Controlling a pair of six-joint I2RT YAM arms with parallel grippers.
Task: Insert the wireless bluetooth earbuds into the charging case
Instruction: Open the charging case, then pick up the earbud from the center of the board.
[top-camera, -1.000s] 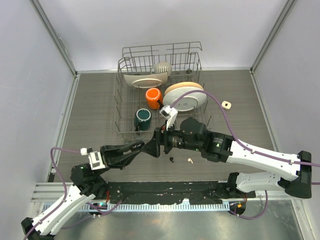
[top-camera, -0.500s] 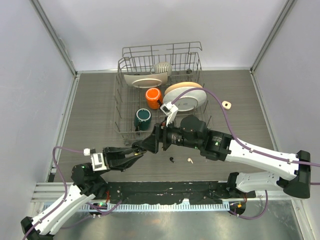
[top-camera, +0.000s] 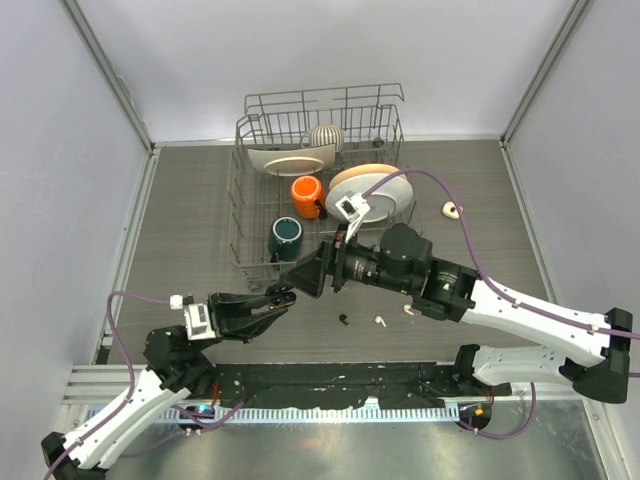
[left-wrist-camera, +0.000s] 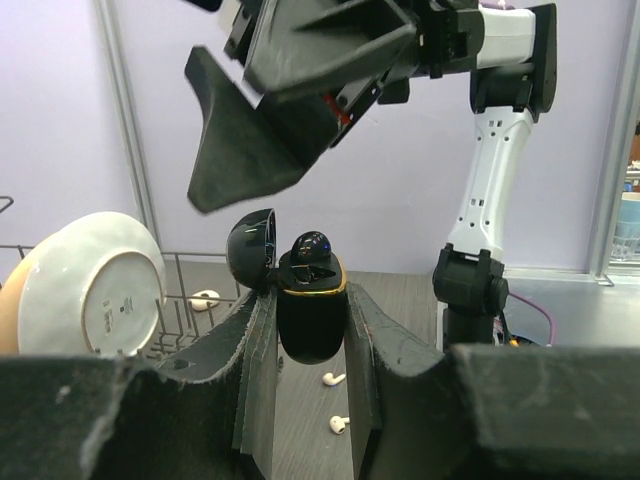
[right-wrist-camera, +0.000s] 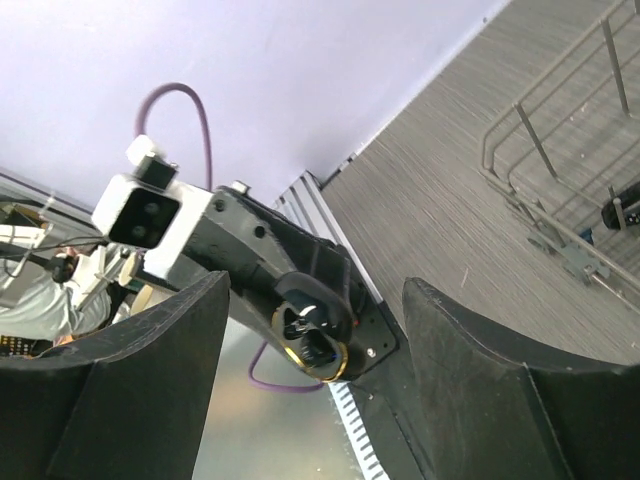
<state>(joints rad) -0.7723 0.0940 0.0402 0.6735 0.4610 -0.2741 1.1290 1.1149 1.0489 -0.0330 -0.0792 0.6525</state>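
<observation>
My left gripper (top-camera: 283, 298) (left-wrist-camera: 311, 300) is shut on the black, gold-rimmed charging case (left-wrist-camera: 311, 305) (right-wrist-camera: 315, 338), held upright above the table with its lid open. A black earbud (left-wrist-camera: 312, 244) sits in the case, its head above the rim. My right gripper (top-camera: 308, 280) (right-wrist-camera: 318, 300) hangs open just up and right of the case, with nothing between its fingers. A black earbud (top-camera: 344, 320) and two cream-white earbuds (top-camera: 380, 321) (top-camera: 408, 311) lie loose on the table below my right arm.
A wire dish rack (top-camera: 245, 200) behind the grippers holds plates, an orange mug (top-camera: 306, 190) and a teal mug (top-camera: 286, 235). A small cream object (top-camera: 452, 209) lies at the right. Grey walls close in both sides.
My right gripper has risen, off the case, uncovering a cream-white earbud. My left gripper with the case has barely moved.
</observation>
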